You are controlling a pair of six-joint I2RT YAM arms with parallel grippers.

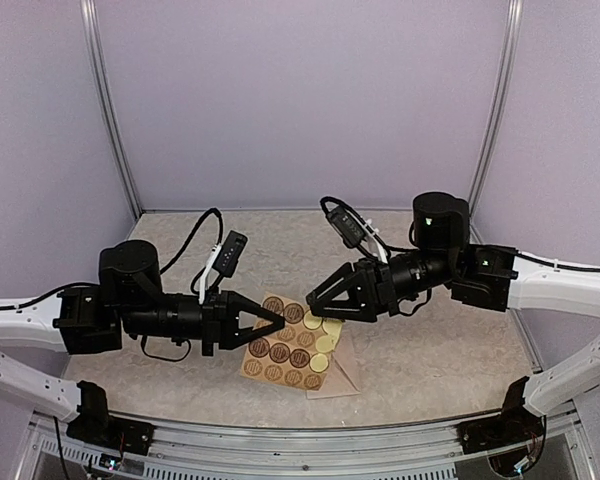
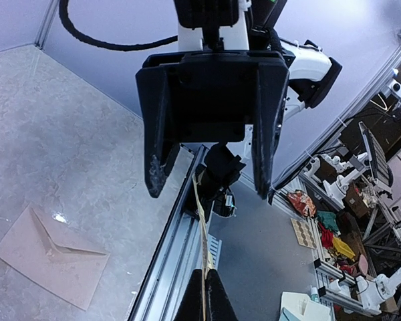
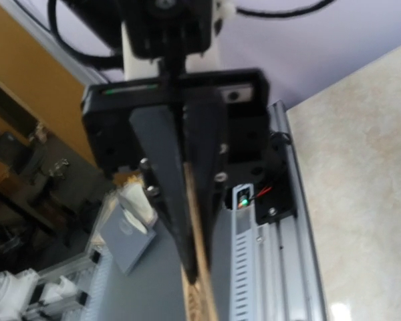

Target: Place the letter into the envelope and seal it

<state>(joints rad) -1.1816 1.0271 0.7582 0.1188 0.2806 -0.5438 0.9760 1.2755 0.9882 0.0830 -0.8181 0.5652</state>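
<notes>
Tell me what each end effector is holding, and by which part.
Left end effector pinches the sticker sheet by its left edge. Right end effector is open, holding nothing.

Even, soft overhead light, faint shadows, a small glare spot on the table (image 2: 73,147), right-wrist close-up blurry.

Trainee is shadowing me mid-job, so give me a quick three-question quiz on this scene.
1. True or false: the left gripper is shut on the sticker sheet.
2. The right gripper has its jaws: A) apart, B) clamped shut.
3. Where does the envelope lie?
Key: 1 true; 2 A; 3 flat on the table, in neither gripper.
</notes>
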